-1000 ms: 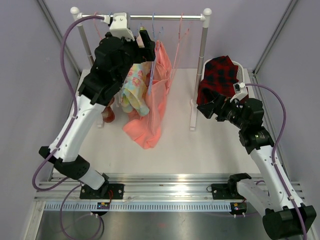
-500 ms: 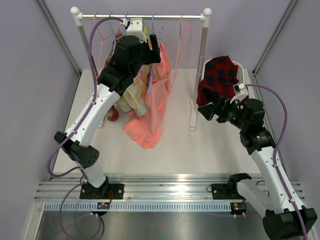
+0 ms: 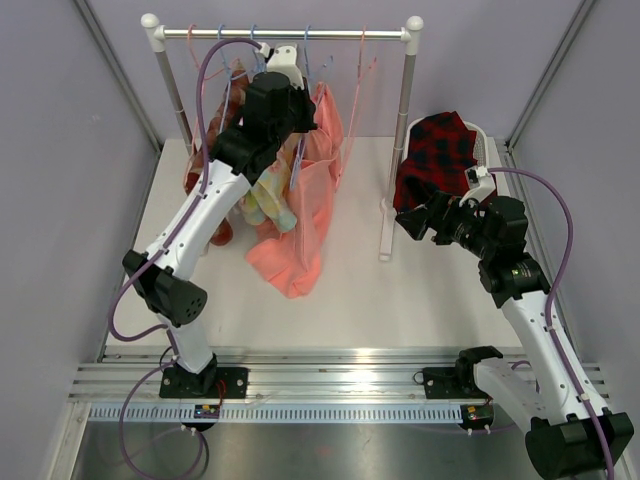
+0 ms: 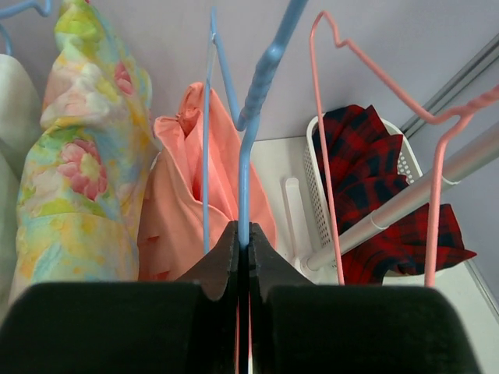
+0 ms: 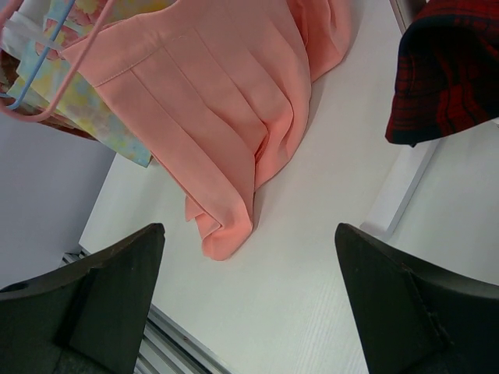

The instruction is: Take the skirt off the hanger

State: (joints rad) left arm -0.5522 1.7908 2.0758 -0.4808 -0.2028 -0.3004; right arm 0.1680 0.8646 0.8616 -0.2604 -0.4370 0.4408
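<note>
Where left gripper [image 4: 243,243] pinches blue hanger [image 4: 263,74], its lower end hidden, right gripper [image 5: 249,280] agape, skirt [image 5: 226,101] hanging, left arm [image 3: 205,205] further right than before.

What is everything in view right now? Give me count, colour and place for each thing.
skirt: one, coral pink, hanging from the rack, hem pooled on the table
blue hanger: one, light blue, at the skirt, clamped by the left gripper
pink hanger: one, empty, right of the skirt
floral garment: one, yellow, blue and pink, left of the skirt
plaid garment: one, red and black, draped over the basket
basket: one, white, far right of the table
rack: one, white posts with a metal rail, at the back
table: one, white
left gripper: black, shut on the blue hanger
right gripper: black, open, above the table
</note>
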